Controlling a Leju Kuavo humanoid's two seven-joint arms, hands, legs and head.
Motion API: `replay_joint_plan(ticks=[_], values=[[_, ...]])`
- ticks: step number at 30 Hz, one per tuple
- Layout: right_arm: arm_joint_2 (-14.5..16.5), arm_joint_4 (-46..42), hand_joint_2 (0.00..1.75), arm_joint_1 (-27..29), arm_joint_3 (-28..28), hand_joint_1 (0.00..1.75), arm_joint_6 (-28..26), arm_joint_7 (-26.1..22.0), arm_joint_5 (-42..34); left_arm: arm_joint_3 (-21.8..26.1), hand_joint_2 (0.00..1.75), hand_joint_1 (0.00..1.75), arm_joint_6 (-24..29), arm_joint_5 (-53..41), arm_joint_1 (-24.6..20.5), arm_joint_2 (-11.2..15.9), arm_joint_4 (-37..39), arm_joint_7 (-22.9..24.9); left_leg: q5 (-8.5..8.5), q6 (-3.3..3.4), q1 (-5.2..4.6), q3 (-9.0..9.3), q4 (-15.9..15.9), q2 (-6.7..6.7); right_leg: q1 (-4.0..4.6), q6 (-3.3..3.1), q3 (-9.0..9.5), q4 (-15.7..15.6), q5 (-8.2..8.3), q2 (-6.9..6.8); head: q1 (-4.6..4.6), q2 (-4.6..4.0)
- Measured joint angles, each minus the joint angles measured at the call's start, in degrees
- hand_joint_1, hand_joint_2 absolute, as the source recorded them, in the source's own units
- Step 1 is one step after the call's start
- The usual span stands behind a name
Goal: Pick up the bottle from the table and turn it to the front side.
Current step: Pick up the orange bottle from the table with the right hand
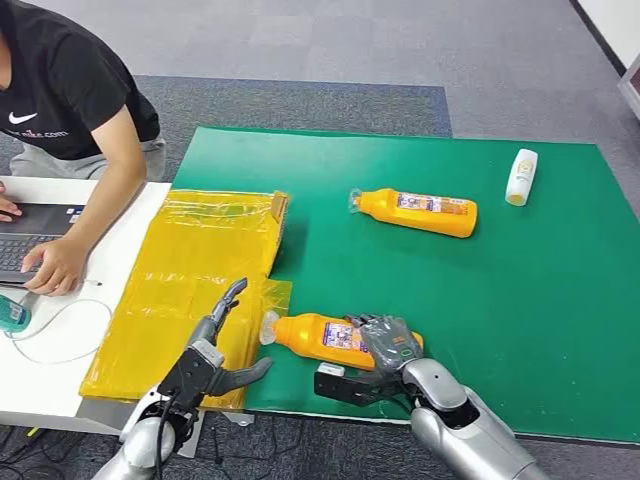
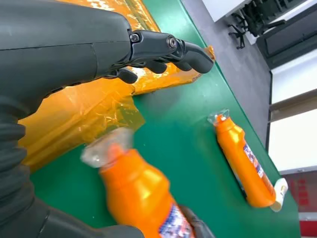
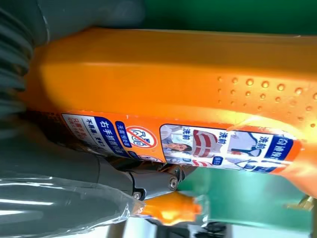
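Observation:
An orange bottle (image 1: 317, 335) with a clear-wrapped cap lies sideways near the green mat's (image 1: 528, 300) front edge, cap pointing left. My right hand (image 1: 389, 350) grips its base end. In the right wrist view the bottle (image 3: 168, 74) shows a printed label, with my dark fingers (image 3: 149, 181) wrapped beneath it. My left hand (image 1: 219, 350) is open with fingers spread, just left of the cap, above the yellow bag (image 1: 189, 280). In the left wrist view the bottle (image 2: 142, 198) is blurred, close below my fingers (image 2: 168, 49).
A second orange bottle (image 1: 419, 212) lies mid-mat, and a small white bottle (image 1: 521, 176) at the far right. A person (image 1: 68, 90) sits at the left with hands on a laptop (image 1: 30, 235) on a white table. Grey carpet surrounds the mat.

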Motion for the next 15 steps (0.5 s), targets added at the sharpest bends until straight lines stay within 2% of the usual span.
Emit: replay_joint_plan(ticks=[2, 7, 11, 15], values=[[0.5, -0.4, 1.75, 1.0, -1.5, 1.75, -1.0, -1.2, -1.7, 0.1, 1.75, 0.00, 0.3, 0.0, 0.2, 0.0, -0.1, -0.1, -0.01, -0.01, 0.00, -0.01, 0.0, 0.00, 0.00, 0.00, -0.01, 0.0, 0.00, 0.01, 0.01, 0.00], [3.5, -4.3, 1.75, 7.0, -8.9, 1.75, -4.7, -7.5, -11.5, 0.8, 1.75, 0.00, 1.5, 0.9, 1.4, 0.0, -1.2, -1.5, -0.02, -0.02, 0.01, -0.16, 0.0, 0.00, 0.01, -0.01, -0.17, 0.0, -0.03, 0.00, 0.00, 0.00], [6.3, -9.4, 1.75, 12.5, -14.0, 1.75, -4.5, -11.7, -22.2, 1.3, 1.75, 0.00, 3.5, 2.8, 2.3, -0.2, -2.6, -4.7, 0.00, -0.03, 0.02, -0.56, 0.0, -0.01, 0.01, -0.02, -0.53, 0.0, -0.03, -0.01, -0.01, 0.00], [7.6, -13.3, 1.75, 15.1, -16.9, 1.75, -5.1, -13.3, -26.3, 1.6, 1.75, 0.00, 5.5, 5.0, 3.0, -0.6, -4.1, -7.8, 0.01, -0.02, 0.01, -0.72, 0.0, -0.01, 0.00, -0.01, -0.69, 0.0, -0.03, -0.02, 0.00, 0.00]])
